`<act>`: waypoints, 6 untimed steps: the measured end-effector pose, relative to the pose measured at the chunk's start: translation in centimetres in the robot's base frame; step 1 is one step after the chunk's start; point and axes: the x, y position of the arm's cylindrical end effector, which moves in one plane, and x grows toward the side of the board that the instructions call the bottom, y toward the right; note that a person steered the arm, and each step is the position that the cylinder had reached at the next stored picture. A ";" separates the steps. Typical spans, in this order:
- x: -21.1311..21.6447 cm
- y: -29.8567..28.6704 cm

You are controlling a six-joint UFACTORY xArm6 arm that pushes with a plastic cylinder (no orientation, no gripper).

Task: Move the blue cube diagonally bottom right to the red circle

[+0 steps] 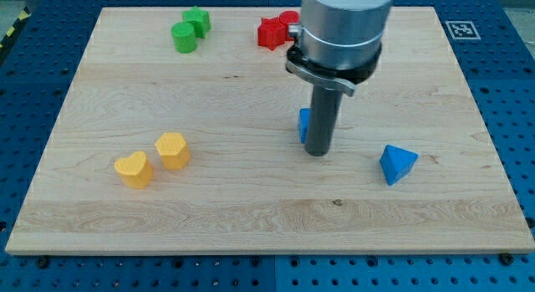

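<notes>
Blue cube [303, 125]: sitting mid-counter, mostly hiding behind rod; only sliver showing at rod's left edge.

My tip [317, 152]: resting on counter [251, 208], touching or just beside cube on its bottom-right side. No pincer on this rig, so no released or clenched state for you to log.

Red circle [290, 18]: lying toward view's top, partly hiding behind arm, beside red star [269, 31].

Key relation: target is lying up and slightly left of cube; you are looking at tip placed correctly for pushing upward.

Blue triangle [397, 164]: sitting apart, at view's right.

Green blocks [191, 30], yellow blocks [152, 160], blue triangle [397, 163] on board [209, 91]
</notes>
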 end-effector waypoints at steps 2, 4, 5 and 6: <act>-3.2 -1.8; -8.1 -1.2; -8.0 1.2; -4.1 2.2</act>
